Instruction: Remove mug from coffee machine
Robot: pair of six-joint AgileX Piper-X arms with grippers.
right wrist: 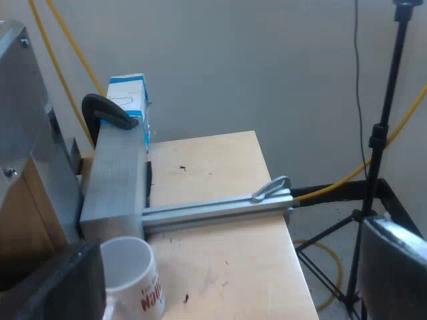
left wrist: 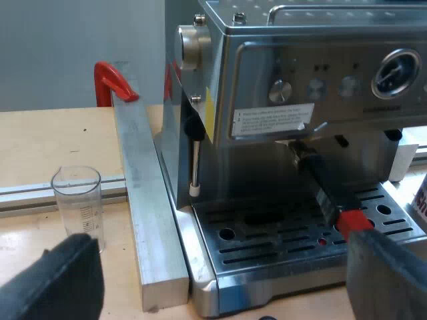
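Observation:
The white mug (right wrist: 133, 277) with red lettering stands on the wooden table beside the espresso machine's side wall (right wrist: 27, 133). My right gripper (right wrist: 227, 267) is open, and the mug sits just inside one of its fingers (right wrist: 57, 283), with a wide gap to the other. The espresso machine (left wrist: 313, 87) has the metal holder locked in its front, and the holder's dark handle ends in red (left wrist: 350, 220) over the drip tray (left wrist: 293, 233). No mug stands on the tray. My left gripper (left wrist: 220, 270) hangs open before the tray with nothing between its fingers.
A measuring glass (left wrist: 78, 200) stands on the table near one left finger. An aluminium bar (left wrist: 150, 220) held by a red clamp (left wrist: 110, 80) lies along the machine's side. A metal block (right wrist: 117, 180), a black clamp (right wrist: 107, 110) and a blue and white carton (right wrist: 130, 100) are on the table, and a tripod stand (right wrist: 377, 153) is past the table's edge.

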